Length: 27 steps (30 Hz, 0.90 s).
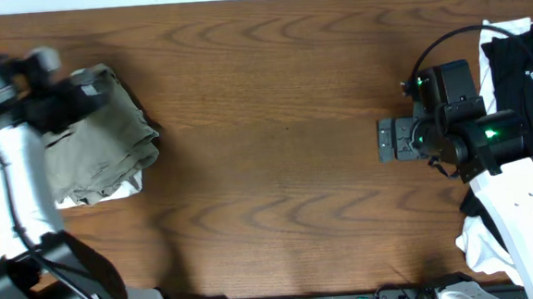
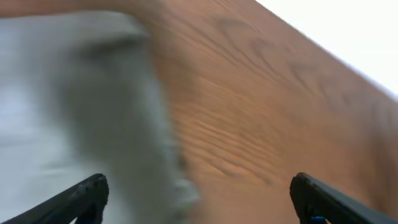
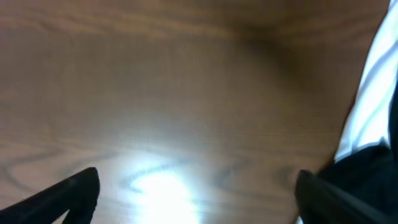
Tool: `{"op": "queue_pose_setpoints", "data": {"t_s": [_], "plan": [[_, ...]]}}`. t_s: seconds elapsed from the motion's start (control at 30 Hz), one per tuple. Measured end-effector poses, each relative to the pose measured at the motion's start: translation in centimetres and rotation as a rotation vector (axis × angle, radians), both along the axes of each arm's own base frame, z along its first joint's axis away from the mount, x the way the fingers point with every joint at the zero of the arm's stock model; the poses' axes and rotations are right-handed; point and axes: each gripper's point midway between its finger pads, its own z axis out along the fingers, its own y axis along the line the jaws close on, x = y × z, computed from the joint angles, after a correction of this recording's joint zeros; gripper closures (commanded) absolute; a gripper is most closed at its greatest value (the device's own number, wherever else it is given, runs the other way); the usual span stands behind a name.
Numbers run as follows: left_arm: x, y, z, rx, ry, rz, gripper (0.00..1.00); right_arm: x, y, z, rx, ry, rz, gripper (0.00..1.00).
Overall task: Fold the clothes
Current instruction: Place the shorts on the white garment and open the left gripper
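Note:
The clothes, a pair of khaki shorts (image 1: 99, 141), lie in a folded bundle at the table's left end. In the left wrist view they are a blurred grey-green mass (image 2: 81, 106) under the left half of the picture. My left gripper (image 1: 79, 90) hovers over the bundle's far edge. Its jaws (image 2: 199, 199) stand wide open, one finger over the cloth and one over bare wood, holding nothing. My right gripper (image 1: 391, 140) is far off on the right side, open (image 3: 199, 193) above bare table with nothing between its fingers.
A white garment (image 1: 111, 191) peeks out from under the shorts. At the right edge lie a black garment (image 1: 521, 60) and a white one (image 1: 481, 243), also seen as white cloth (image 3: 373, 106) in the right wrist view. The wooden table (image 1: 274, 121) spans between both arms.

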Motion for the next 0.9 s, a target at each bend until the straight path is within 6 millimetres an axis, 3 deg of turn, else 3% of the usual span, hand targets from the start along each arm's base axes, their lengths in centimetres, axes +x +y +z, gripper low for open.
{"op": "queue_pose_setpoints", "data": {"t_s": [0.17,0.33,0.47,0.67,0.8,0.9], "plan": [[-0.2,-8.6,1.1,0.085,-0.001,-0.191,0.02,2.1,0.0,1.1,0.000,-0.097,-0.012,0.01],[-1.0,-13.3,2.7,0.166,-0.036,-0.289,0.02,4.3,-0.3,2.7,-0.015,-0.212,-0.039,0.01],[-1.6,-13.7,2.6,0.227,-0.012,-0.284,0.02,5.5,-0.7,3.7,-0.035,-0.274,-0.056,0.01],[-4.8,-12.7,1.3,0.255,0.124,-0.269,0.02,3.4,-1.5,2.3,-0.086,-0.177,-0.040,0.01],[-6.5,-12.4,4.2,0.276,0.046,-0.251,0.02,1.3,-1.9,2.9,-0.079,-0.176,-0.054,0.01],[-9.5,-12.4,7.4,0.288,-0.065,-0.235,0.02,-0.9,-2.2,4.6,-0.045,-0.272,-0.065,0.01]]}}
